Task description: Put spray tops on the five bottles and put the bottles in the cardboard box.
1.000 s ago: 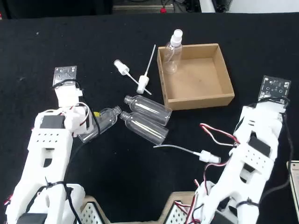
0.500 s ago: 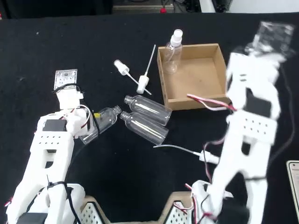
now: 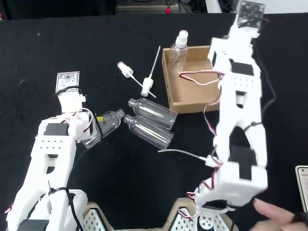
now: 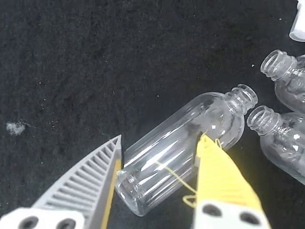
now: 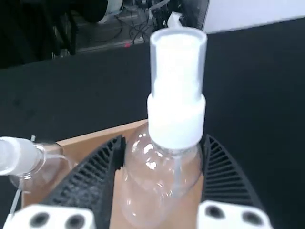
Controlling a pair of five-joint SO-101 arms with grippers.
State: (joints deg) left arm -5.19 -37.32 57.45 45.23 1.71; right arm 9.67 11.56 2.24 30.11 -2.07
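Black cloth covers the worktop (image 3: 96, 38). The left arm is folded low over its near left part, with the left gripper (image 4: 159, 140) pointing down at a capless clear bottle (image 4: 176, 136) that lies on its side. The grey and yellow jaws stand spread, one on each side of the bottle's body, and are not clenched on it. Two more capless bottles (image 3: 153, 111) (image 3: 148, 131) lie side by side just beside it, their open necks turned toward its neck.

The right arm is extended far out across the worktop, its links lying over the right side of the cardboard box (image 3: 192, 103). The right gripper (image 5: 162, 140) has its black jaws clamped on the shoulders of an upright spray bottle (image 5: 164, 164), whose white spray top (image 5: 177, 81) is fitted. This bottle hangs over the box. Another capped bottle (image 3: 177, 55) stands in the box's far left corner.

Three loose spray tops lie on the cloth. Two (image 3: 125, 70) (image 3: 148, 85) are left of the box, and one (image 3: 211, 161), with its long tube, is near the right arm's base.
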